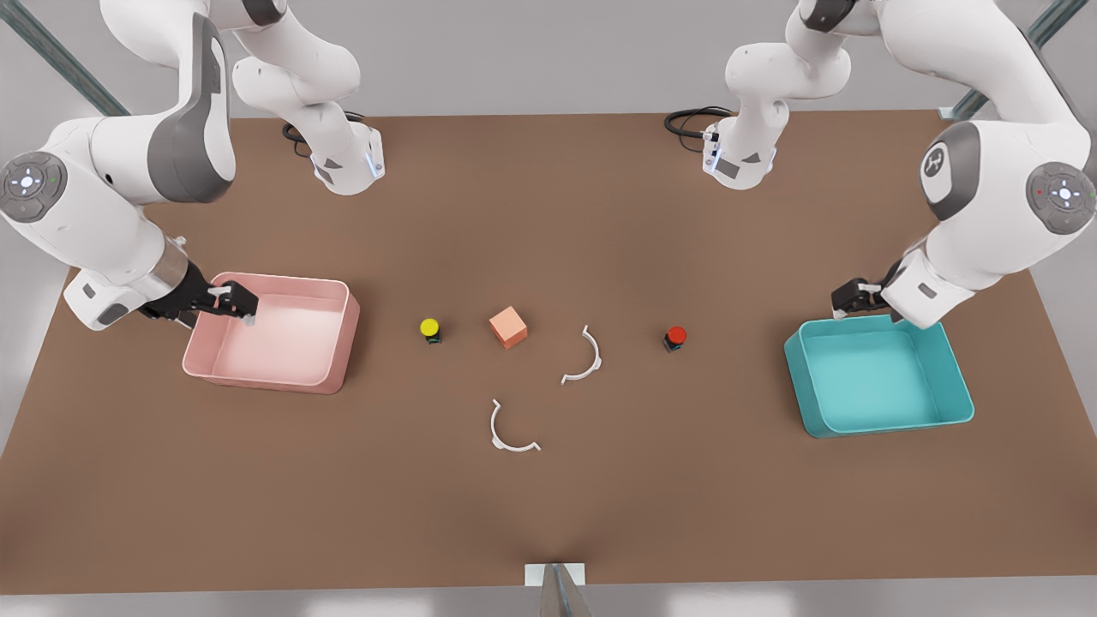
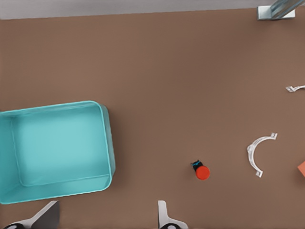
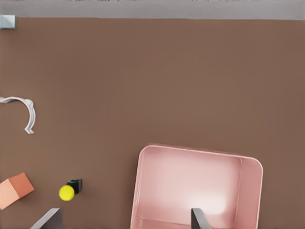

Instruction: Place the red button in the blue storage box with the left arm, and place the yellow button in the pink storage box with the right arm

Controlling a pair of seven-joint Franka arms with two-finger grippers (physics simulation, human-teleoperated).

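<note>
Both hands are empty with fingers spread apart. The left hand (image 1: pixel 848 302) hangs over the far rim of the teal-blue shallow plastic storage box (image 1: pixel 960 377), which sits toward the tabletop (image 1: pixel 548 214) edge on the front view's right. The right hand (image 1: pixel 236 304) hangs over the far corner of the pale pink shallow plastic storage box (image 1: pixel 338 360), near the opposite edge. Each arm seems stationed at its own drop-off box, likely a starting pose rather than a reach.

Neither button is boxed. The tiny red-capped push button on a black base (image 1: pixel 675 337) stands on the open tabletop mid-way in, well apart from the left hand, between the teal box and a white curved clip (image 1: pixel 585 358). The tiny yellow-capped push button (image 1: pixel 429 329) stands near the pink box's inner side, just beside a salmon-orange cube (image 1: pixel 508 326), also well apart from the right hand.
</note>
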